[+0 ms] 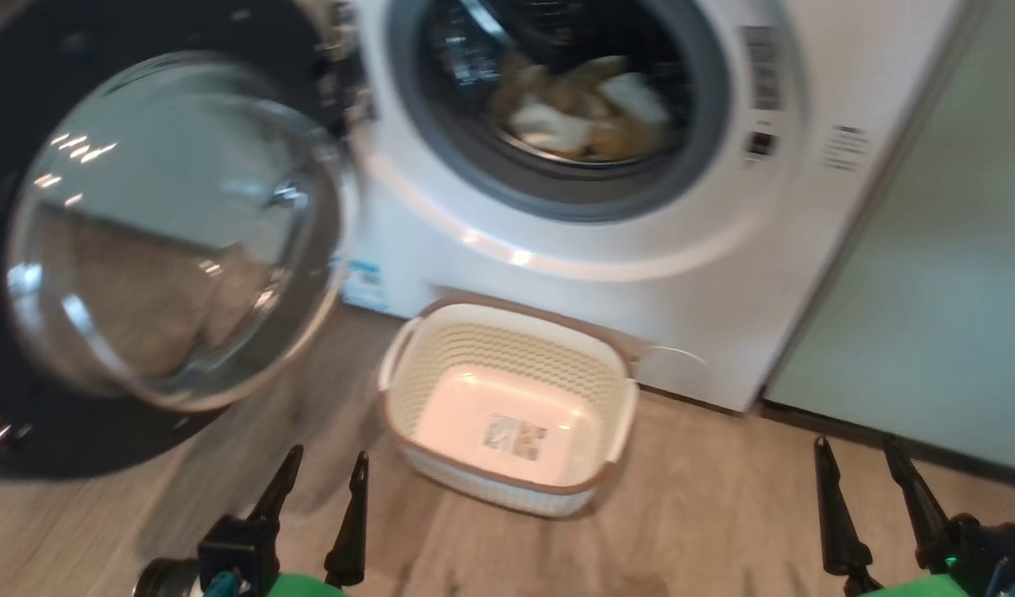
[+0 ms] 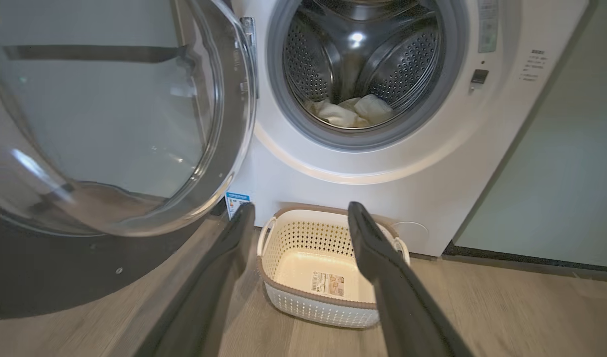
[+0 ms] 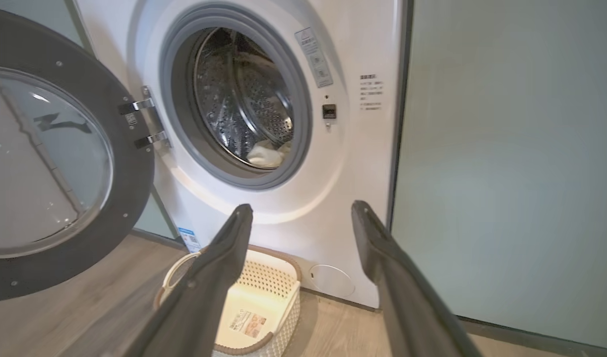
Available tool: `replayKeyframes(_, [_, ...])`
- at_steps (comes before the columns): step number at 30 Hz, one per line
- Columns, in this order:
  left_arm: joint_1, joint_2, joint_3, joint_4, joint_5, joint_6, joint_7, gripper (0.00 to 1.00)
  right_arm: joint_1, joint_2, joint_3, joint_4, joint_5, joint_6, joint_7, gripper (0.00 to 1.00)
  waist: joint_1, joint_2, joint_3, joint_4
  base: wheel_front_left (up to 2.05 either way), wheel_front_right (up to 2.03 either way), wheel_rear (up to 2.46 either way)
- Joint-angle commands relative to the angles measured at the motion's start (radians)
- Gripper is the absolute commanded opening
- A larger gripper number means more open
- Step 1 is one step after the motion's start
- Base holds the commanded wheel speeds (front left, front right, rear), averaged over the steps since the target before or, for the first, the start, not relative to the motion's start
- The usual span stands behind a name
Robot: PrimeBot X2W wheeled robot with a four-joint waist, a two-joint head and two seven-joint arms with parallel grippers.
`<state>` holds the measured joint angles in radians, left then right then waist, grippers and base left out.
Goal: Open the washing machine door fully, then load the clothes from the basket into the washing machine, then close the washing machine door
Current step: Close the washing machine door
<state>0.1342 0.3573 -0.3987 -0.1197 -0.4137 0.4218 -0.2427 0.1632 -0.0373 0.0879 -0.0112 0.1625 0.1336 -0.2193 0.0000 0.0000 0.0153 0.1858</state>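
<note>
Both grippers are wide open and hold nothing: left gripper (image 1: 327, 454) low left in the head view, right gripper (image 1: 856, 444) low right, fingers pointing up toward the washing machine (image 1: 640, 274). The basket (image 1: 520, 352) sits on the wood floor (image 1: 723, 514) just in front of the washer, between the two grippers, with only the label sticker (image 1: 516, 437) on its bottom. The clothes (image 2: 350, 111), pale yellow, lie in a heap at the bottom of the steel drum (image 2: 407, 59). They look clear of the grey gasket (image 2: 363, 141), though the head view is too blurred to confirm no edge hangs over it. Loading looks done, so the step left is closing. The washing machine door (image 1: 167, 232) is swung out to the left of the opening, glass bowl facing the robot, and hangs on the metal hinge (image 3: 145, 124) at the opening's left side. Key relation: the door lies up and to the left of the left gripper, well apart from the right one, so the left arm is nearer. The door's free edge is on the far left, so the push has to come from behind that edge and sweep it rightward around the hinge onto the opening. The pale-green cabinet door (image 1: 930, 290) to the right of the washer plays no part.
</note>
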Motion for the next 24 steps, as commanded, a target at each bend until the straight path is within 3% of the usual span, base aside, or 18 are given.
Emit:
replayKeyframes(1, [-0.053, 0.018, 0.040, -0.035, 0.006, 0.029, -0.013, 1.00, -0.030, -0.013, 0.020, -0.035, -0.008, -0.003, 0.002, 1.00, 0.0000, 0.0000, 0.004, 0.108, 0.00, 0.00, 0.00])
replayKeyframes(11, [-0.040, 0.019, 0.052, -0.043, 0.008, 0.034, -0.015, 1.00, -0.037, -0.013, 0.050, -0.029, 0.006, -0.003, 0.005, 1.00, 0.0000, 0.0000, -0.006, 0.288, 0.00, 0.00, 0.00])
replayKeyframes(24, [-0.010, 0.019, 0.069, -0.067, 0.012, 0.048, -0.017, 1.00, -0.061, -0.013, 0.089, -0.004, 0.014, -0.003, 0.004, 1.00, 0.0000, 0.0000, -0.004, 0.330, 0.00, 0.00, 0.00])
